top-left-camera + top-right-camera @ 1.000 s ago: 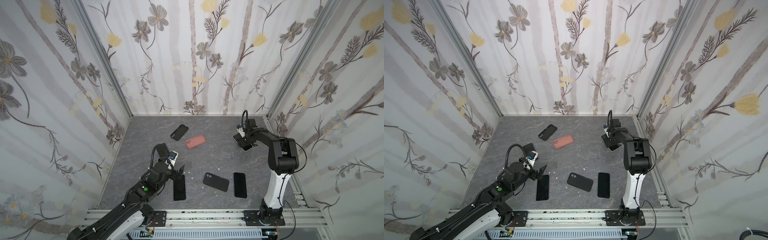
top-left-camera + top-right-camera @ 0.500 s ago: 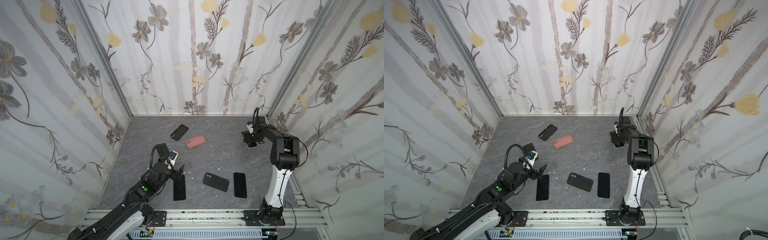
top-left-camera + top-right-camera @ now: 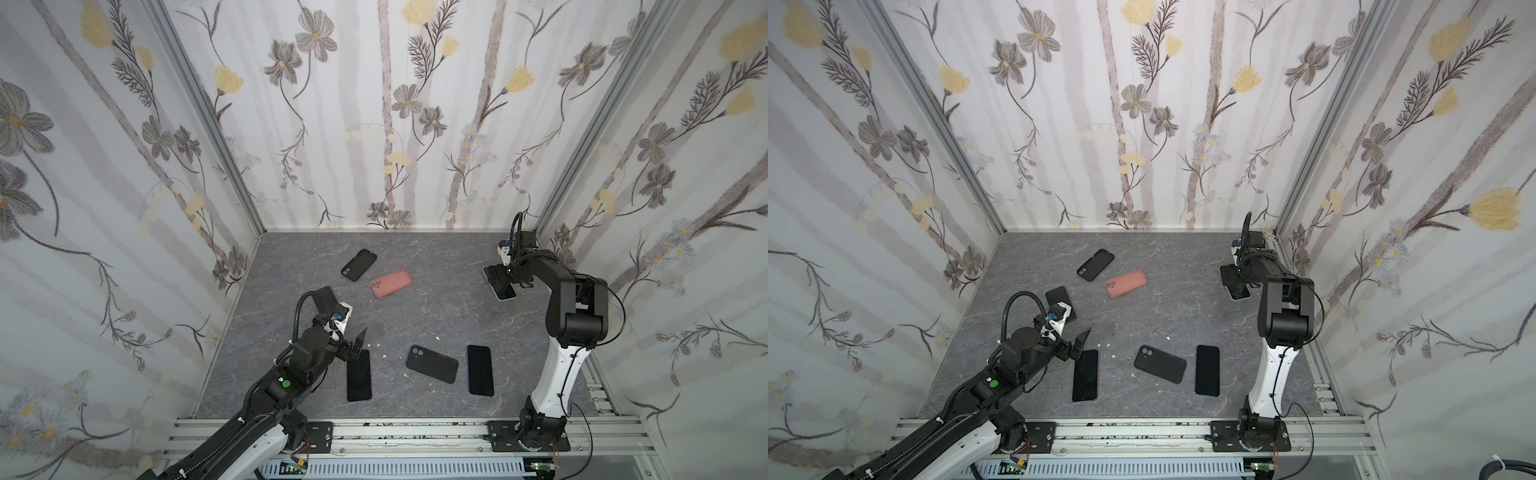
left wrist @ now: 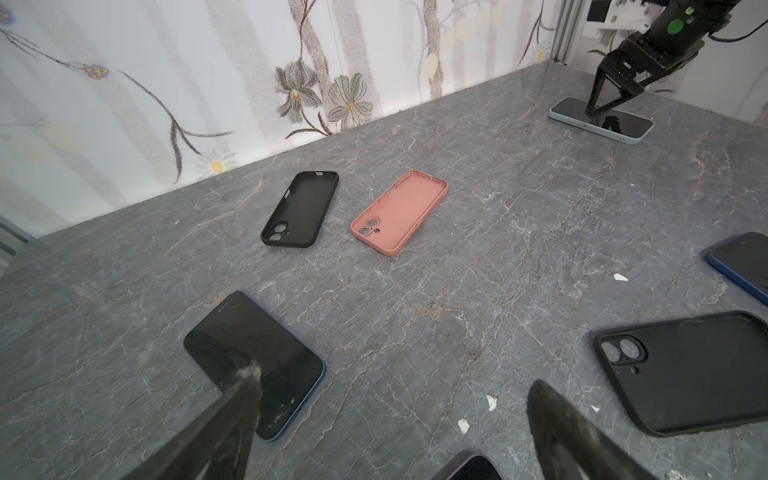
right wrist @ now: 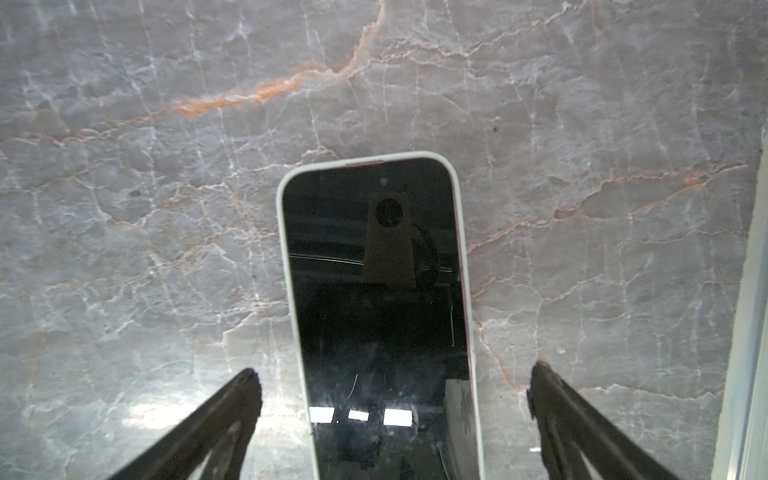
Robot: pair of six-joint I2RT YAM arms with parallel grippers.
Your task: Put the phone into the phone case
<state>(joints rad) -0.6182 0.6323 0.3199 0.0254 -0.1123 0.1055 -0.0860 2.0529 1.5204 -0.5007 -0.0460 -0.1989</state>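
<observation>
The white-cased phone [image 5: 374, 291] lies flat on the table [image 5: 166, 208] by the back-right corner, w/ the right gripper [image 5: 392, 374] spread wide over it, not touching, & the left gripper [image 4: 390, 386] wide too.

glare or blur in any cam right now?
Right wrist view: the phone screen mirrors the camera and three bright light patches, with a sheen on the table beside it. Left wrist view: the left gripper is soft, the pink case sharp. In both top views: even light, no glare.
</observation>
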